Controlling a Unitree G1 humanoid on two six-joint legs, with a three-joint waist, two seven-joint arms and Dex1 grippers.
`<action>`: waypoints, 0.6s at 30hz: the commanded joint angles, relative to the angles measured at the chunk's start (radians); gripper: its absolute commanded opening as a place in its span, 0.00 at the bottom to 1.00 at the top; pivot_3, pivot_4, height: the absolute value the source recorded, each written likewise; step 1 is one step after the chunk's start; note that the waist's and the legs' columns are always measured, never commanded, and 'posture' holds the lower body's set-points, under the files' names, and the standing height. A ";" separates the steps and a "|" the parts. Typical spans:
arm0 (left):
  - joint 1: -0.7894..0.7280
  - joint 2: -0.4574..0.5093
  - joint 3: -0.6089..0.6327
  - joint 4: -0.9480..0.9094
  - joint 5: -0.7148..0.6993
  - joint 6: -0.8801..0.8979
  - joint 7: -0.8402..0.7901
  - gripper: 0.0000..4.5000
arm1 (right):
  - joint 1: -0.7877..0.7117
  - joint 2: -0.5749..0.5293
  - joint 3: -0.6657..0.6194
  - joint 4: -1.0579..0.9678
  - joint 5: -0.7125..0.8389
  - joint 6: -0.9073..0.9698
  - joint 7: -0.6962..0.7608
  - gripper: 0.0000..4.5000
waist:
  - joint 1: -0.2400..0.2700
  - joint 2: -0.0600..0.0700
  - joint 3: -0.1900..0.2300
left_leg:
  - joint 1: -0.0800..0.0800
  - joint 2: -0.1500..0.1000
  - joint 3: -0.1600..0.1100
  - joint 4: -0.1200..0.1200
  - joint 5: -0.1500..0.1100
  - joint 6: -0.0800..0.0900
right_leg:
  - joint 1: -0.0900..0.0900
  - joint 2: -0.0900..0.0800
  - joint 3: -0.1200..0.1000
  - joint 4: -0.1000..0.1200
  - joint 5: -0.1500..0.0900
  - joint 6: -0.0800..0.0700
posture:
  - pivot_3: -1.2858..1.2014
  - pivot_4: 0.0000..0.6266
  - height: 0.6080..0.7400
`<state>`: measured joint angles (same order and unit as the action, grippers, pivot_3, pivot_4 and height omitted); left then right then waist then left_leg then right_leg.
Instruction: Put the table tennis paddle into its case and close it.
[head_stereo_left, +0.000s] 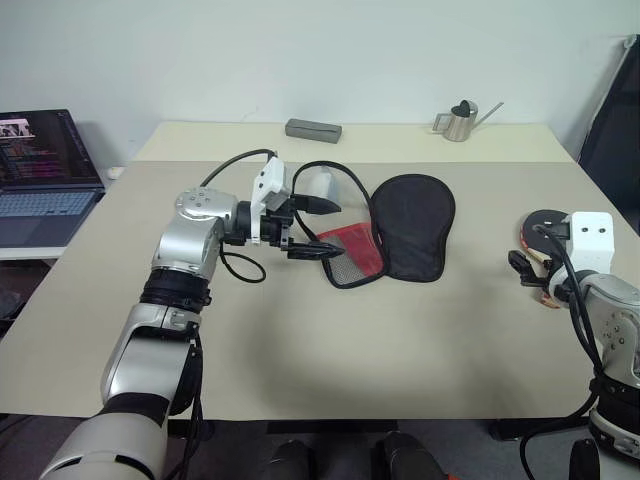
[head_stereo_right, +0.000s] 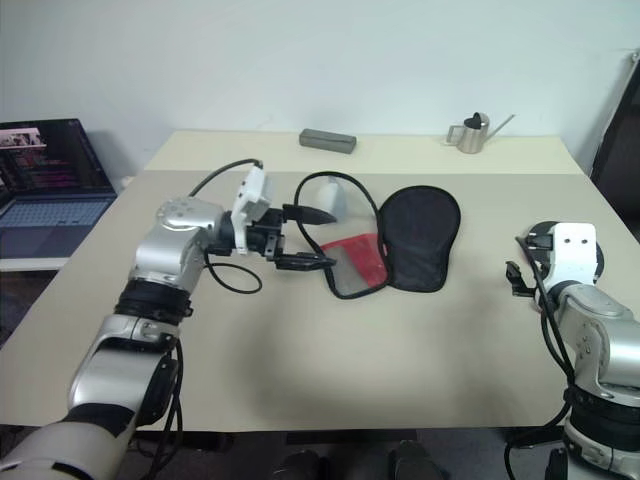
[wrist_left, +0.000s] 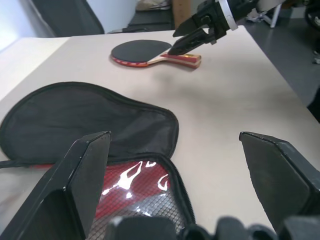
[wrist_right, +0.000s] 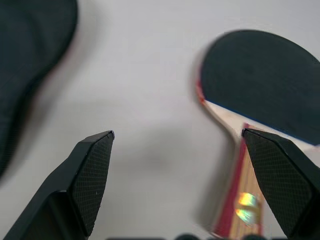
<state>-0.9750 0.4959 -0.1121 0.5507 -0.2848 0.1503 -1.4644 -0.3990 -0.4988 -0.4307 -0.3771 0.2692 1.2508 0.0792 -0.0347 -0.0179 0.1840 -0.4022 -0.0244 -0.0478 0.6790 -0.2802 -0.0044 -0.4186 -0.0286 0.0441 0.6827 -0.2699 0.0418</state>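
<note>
The case (head_stereo_left: 412, 228) lies unzipped in the middle of the table, its black flap folded back toward the far right and its red mesh-lined half (head_stereo_left: 352, 254) to the left. My left gripper (head_stereo_left: 335, 229) hovers at the case's left edge, pointing right, open and holding nothing. The table tennis paddle (wrist_left: 140, 51) lies flat at the table's right side, dark blade up, partly behind my right wrist in the head views. My right gripper (wrist_left: 175, 42) stands open over the paddle's tan and red handle (wrist_right: 244, 196), which lies toward one finger rather than centred between them.
An open laptop (head_stereo_left: 42, 172) sits on a side table to the left. A grey box (head_stereo_left: 313, 129) and a metal watering can (head_stereo_left: 460, 122) stand along the far edge. A pale lump (head_stereo_left: 320, 184) lies just behind my left gripper.
</note>
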 joint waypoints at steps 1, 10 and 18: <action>-0.038 -0.003 0.004 -0.001 0.000 -0.023 -0.028 1.00 | 0.008 0.003 -0.049 0.025 -0.027 -0.032 -0.025 1.00 | 0.000 0.000 0.000 | 0.000 0.000 0.000 0.000 0.000 0.000 | 0.000 0.001 0.000 0.000 0.000 0.000 | 0.52 0.24 1.00; -0.059 -0.016 -0.002 -0.036 -0.031 0.009 -0.076 1.00 | -0.030 0.006 -0.095 0.314 -0.038 -0.167 -0.040 1.00 | -0.001 0.000 0.000 | 0.001 0.000 0.001 0.000 0.000 0.000 | 0.000 0.002 0.001 0.000 0.000 0.000 | 0.52 0.24 1.00; -0.101 -0.074 -0.035 -0.022 -0.020 0.006 -0.095 1.00 | -0.094 0.000 -0.087 0.474 -0.042 -0.249 -0.041 1.00 | 0.000 0.000 0.000 | 0.001 0.000 0.001 0.000 0.000 0.000 | 0.001 0.003 0.001 0.000 0.000 0.000 | 0.52 0.24 1.00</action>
<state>-1.0410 0.4369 -0.1371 0.5476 -0.2958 0.1671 -1.5199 -0.4689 -0.4833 -0.5062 0.0877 0.2248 1.0337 0.0410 -0.0350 -0.0174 0.1836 -0.4014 -0.0240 -0.0468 0.6792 -0.2801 -0.0042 -0.4176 -0.0260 0.0455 0.6829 -0.2698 0.0418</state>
